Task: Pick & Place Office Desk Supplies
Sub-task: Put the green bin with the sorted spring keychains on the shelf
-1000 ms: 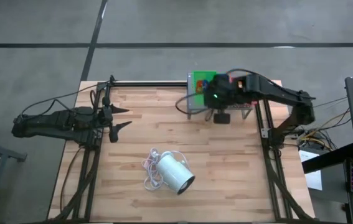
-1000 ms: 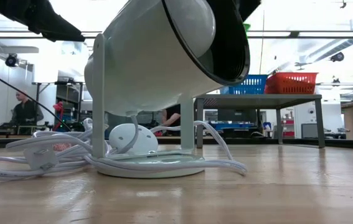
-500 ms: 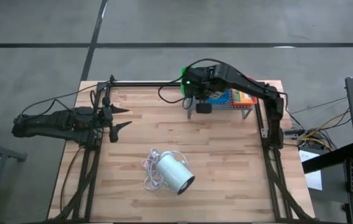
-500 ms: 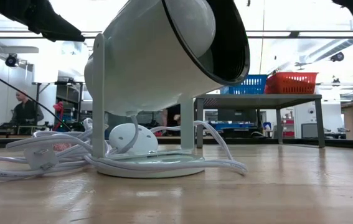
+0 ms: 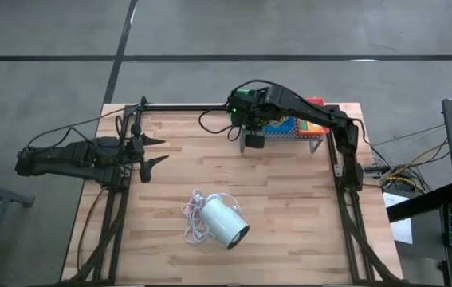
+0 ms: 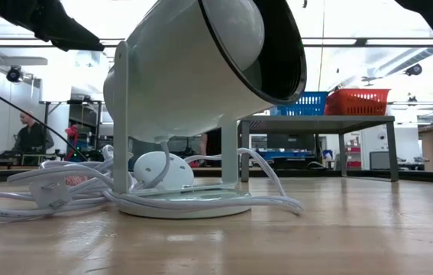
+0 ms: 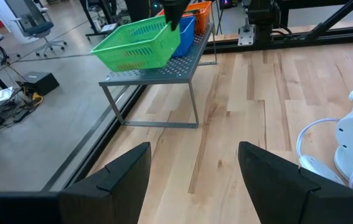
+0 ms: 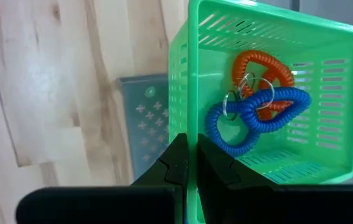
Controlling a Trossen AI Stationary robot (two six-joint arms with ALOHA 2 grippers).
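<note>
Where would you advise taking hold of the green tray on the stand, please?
By its rim wall, coming from above: the green tray is an open slatted box, its upright thin walls fitting between two fingers. The right claw is already shut on the wall nearest the table's middle, probably a sound hold.

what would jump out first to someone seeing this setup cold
Probably the bright green tray on the grey metal stand at the table's far edge, with a blue loop and a red loop inside; the right gripper is shut on its rim. Next, the big white cylinder with its cord lies near the table's middle front, while the left gripper waits open at the left edge.
</note>
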